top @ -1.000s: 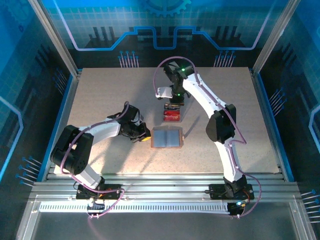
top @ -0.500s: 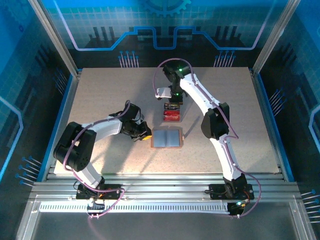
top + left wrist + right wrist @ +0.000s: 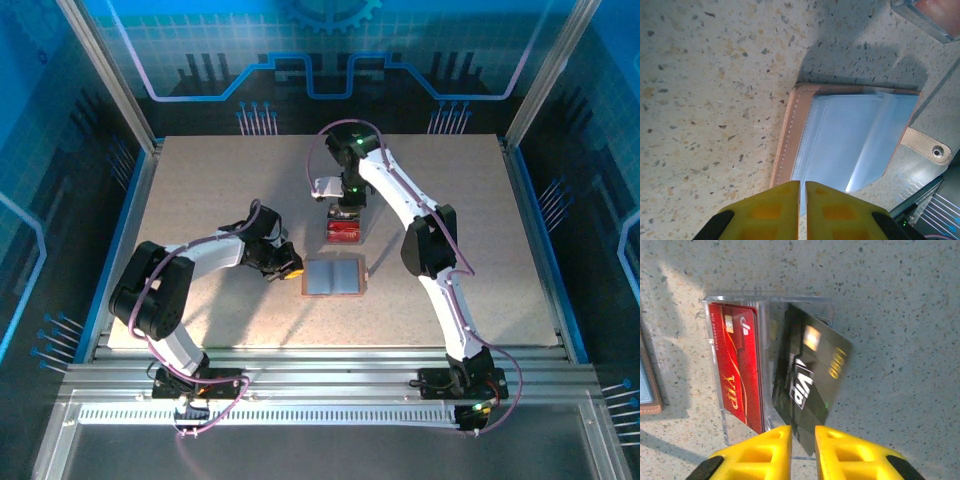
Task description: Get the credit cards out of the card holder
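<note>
The card holder (image 3: 335, 277) lies spread open on the table, grey pockets up, brown rim around it (image 3: 850, 135). My left gripper (image 3: 296, 271) is slightly open, its yellow tips (image 3: 802, 189) at the holder's left edge. Beyond the holder stands a clear tray (image 3: 343, 232). In its near compartment lies a red credit card (image 3: 737, 365). A black card marked VIP (image 3: 810, 370) leans tilted over the far compartment, its lower corner between the fingers of my right gripper (image 3: 803, 440). Those jaws stand slightly apart, so the right gripper (image 3: 345, 210) is open just above the tray.
The holder's closing tab (image 3: 927, 145) sticks out on its right side. The tray's clear rim (image 3: 765, 299) stands close to the holder's far edge (image 3: 647, 385). Bare speckled table surrounds both, with metal rails along the near edge (image 3: 320, 380).
My right gripper's jaws have parted a little around the black card. Both arms have stayed almost in place.
</note>
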`<state>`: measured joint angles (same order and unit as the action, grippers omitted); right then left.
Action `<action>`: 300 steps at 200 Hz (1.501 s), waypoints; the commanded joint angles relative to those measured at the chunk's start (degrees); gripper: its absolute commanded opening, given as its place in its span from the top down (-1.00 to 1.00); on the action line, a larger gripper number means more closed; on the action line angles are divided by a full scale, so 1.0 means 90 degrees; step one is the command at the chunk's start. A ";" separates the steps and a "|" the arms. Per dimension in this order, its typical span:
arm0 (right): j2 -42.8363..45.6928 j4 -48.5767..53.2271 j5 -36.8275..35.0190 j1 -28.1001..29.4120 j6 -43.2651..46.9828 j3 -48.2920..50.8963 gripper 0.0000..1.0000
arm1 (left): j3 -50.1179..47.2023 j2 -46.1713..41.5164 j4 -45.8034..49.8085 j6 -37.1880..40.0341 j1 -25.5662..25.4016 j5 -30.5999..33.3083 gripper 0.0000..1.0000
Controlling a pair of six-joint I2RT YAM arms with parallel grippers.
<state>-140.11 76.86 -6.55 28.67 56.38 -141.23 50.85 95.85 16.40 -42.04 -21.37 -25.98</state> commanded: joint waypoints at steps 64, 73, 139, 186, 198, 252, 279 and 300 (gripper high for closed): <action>0.0531 -0.0373 -0.0155 -0.0043 -0.0488 0.0423 0.43 | 0.0080 0.0016 0.0074 -0.0016 0.0059 -0.0206 0.77; 0.0621 -0.0436 -0.0150 -0.0031 -0.0588 0.0548 0.41 | 0.0073 -0.0006 0.0072 -0.0014 0.0059 -0.0206 0.76; 0.1480 -0.0947 -0.0054 -0.0011 -0.1622 0.1687 0.22 | -0.0039 -0.0162 -0.0011 0.0013 0.0059 -0.0218 0.76; 0.2360 -0.1760 0.0034 0.0007 -0.2544 0.3003 0.28 | -0.0107 -0.0265 -0.0103 0.0023 0.0064 -0.0215 0.76; 0.2570 -0.1987 0.0058 0.0008 -0.2814 0.3333 0.30 | -0.0123 -0.0284 -0.0122 0.0023 0.0059 -0.0209 0.76; 0.3497 -0.3078 -0.0465 0.0027 -0.3833 0.4727 0.19 | -0.0162 -0.0335 -0.0162 0.0052 0.0059 -0.0195 0.76; 0.3897 -0.3443 -0.1065 0.0119 -0.4268 0.5205 0.13 | -0.0142 -0.0333 -0.0183 0.0062 0.0059 -0.0201 0.75; 0.3993 -0.3367 -0.1626 0.0181 -0.4646 0.5274 0.11 | -0.0132 -0.0323 -0.0182 0.0095 0.0060 -0.0201 0.76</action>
<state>-106.83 49.28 -14.26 29.30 20.69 -94.67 50.11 94.32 14.66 -42.02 -21.21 -26.81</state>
